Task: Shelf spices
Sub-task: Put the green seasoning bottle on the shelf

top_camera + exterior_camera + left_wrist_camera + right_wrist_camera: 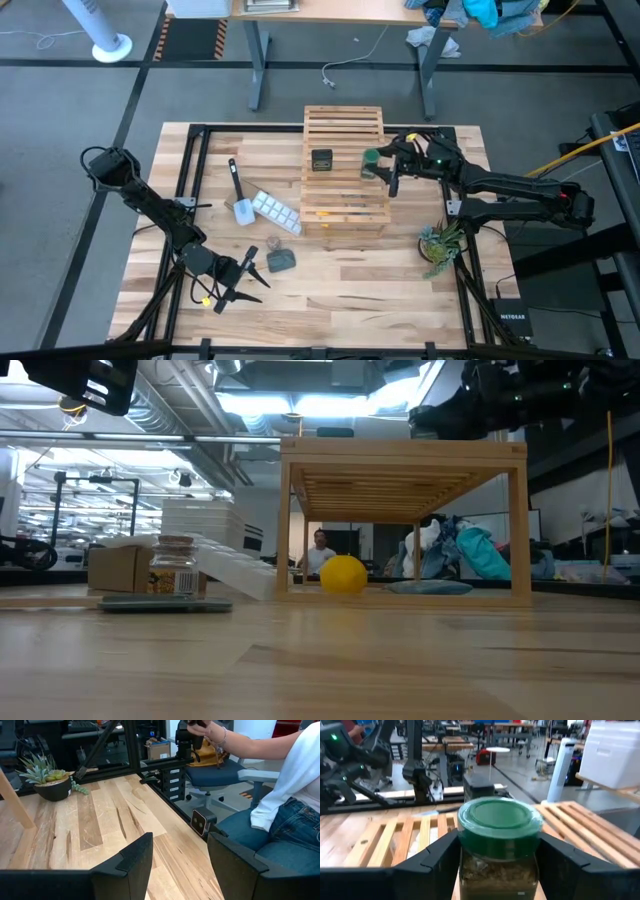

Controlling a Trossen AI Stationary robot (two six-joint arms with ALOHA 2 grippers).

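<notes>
The light wooden slatted shelf [345,170] stands mid-table, toward the far edge. A dark, boxy jar [322,160] stands on its top slats. My right gripper [383,165] reaches in from the table's right and is shut on a green-lidded jar [499,842] over the shelf's right side. A tiny clear jar with brownish contents [175,567] stands just beyond a flat dark pad [165,603] left of the shelf. My left gripper [240,285] hovers open near the front left, with nothing between its fingers [132,865]. My right gripper pinches the green jar between its two fingers, which lie against opposite sides of the glass just below the lid [462,855]. The fingers come nearly level from the table's right side. The jar stands upright; whether its base rests on the shelf slats cannot be told.
A white ice-cube tray [275,210] and a dark-handled tool [238,190] lie left of the shelf. A potted succulent [440,245] stands at the right front. A yellow lemon [343,575] sits under the shelf. A seated person [280,805] is beside the table's edge.
</notes>
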